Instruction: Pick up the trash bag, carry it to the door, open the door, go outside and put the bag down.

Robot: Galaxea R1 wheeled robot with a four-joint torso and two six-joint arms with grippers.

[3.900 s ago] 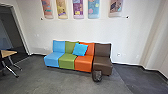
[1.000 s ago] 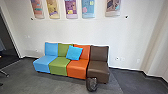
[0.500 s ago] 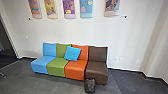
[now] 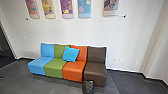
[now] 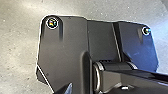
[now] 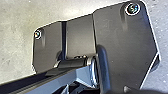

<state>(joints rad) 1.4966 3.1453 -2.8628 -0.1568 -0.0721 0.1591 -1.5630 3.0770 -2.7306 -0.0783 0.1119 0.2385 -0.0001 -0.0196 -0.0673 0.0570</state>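
Grippers, left and right: can't tell you whether apart or together. Trash bag (image 4: 88,87) on floor at your twelve o'clock, by brown seat (image 4: 95,71). Blue cushion (image 4: 71,54), eleven o'clock, leaning on green and orange seatbacks (image 4: 80,53). Colorful panels (image 4: 67,8) on wall (image 4: 75,30) beyond.

No words, brands, numbers or signs could be read, including on the colorful panels (image 4: 66,9) that hung on the wall (image 4: 75,31) above the multicolored sofa (image 4: 53,68), where the printed shapes formed no legible lettering.
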